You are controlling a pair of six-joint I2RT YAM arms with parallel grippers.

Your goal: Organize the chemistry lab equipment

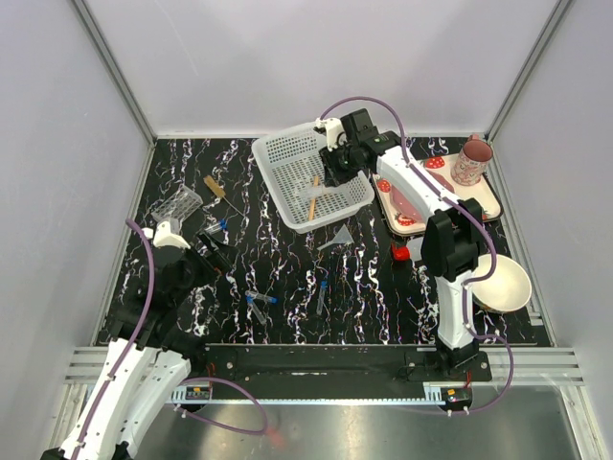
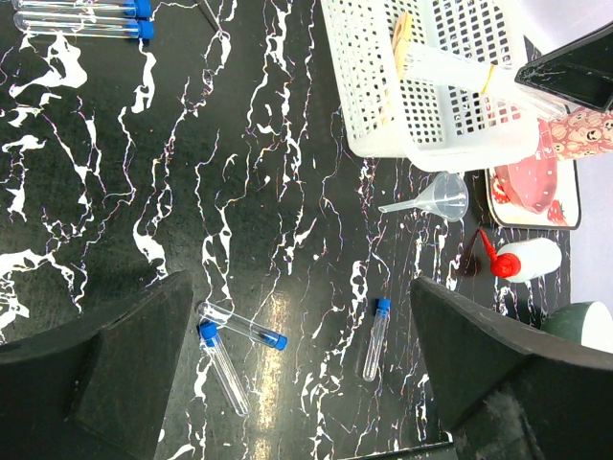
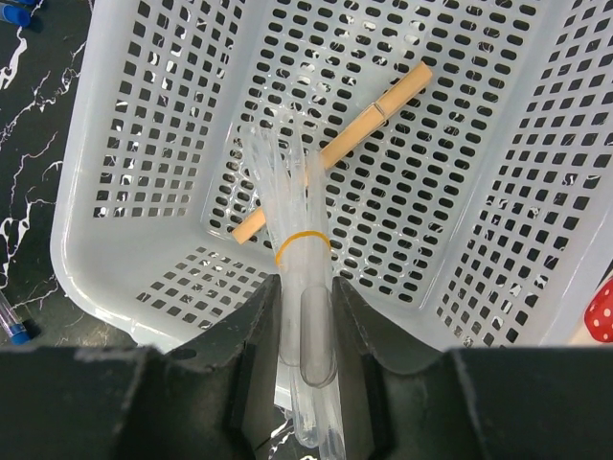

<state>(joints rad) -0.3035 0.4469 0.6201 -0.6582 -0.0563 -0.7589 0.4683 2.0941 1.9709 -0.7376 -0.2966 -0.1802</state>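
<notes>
A white perforated basket (image 1: pixel 287 158) (image 3: pixel 144 144) stands at the back centre with a wooden peg (image 3: pixel 335 144) in it. My right gripper (image 3: pixel 306 326) (image 1: pixel 337 165) hangs over the basket's right rim. It is shut on a bundle of clear pipettes (image 3: pixel 305 287) bound by a yellow band and pointing down into the basket. My left gripper (image 2: pixel 302 307) (image 1: pixel 209 251) is open above the table. Below it lie two crossed blue-capped tubes (image 2: pixel 239 331) (image 1: pixel 259 301) and a single tube (image 2: pixel 374 337) (image 1: pixel 322 296). The clear funnel (image 1: pixel 337 237) (image 2: pixel 446 197) and the red-capped squeeze bottle (image 2: pixel 522 261) lie right of centre. At the left are the tube rack (image 1: pixel 178 202) and a wooden-handled tool with a thin rod (image 1: pixel 218 189).
A strawberry-print tray (image 1: pixel 488 203) with a pink plate sits at the back right, with a pink mug (image 1: pixel 471 160) on its far corner. A cream bowl (image 1: pixel 510 284) stands at the right edge. Two more capped tubes (image 2: pixel 81 19) lie near the rack. Grey walls enclose the table.
</notes>
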